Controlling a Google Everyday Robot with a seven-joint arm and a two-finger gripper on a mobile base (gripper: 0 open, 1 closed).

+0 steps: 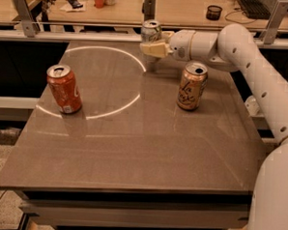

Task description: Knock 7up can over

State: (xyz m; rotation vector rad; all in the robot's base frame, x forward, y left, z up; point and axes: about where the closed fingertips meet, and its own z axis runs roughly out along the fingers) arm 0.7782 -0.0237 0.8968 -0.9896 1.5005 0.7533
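The 7up can (151, 30), silvery with a silver top, is held upright just above the far part of the table. Its lower half is hidden behind my gripper (154, 50). The cream gripper comes in from the right on the white arm (244, 49) and sits right in front of the can, against its middle. It holds the can.
A tan-gold La Croix can (191, 86) stands upright just right of and nearer than the gripper. An orange-red can (64, 88) stands at the left of the brown table (132, 155). A metal rail (90, 31) runs behind the far edge.
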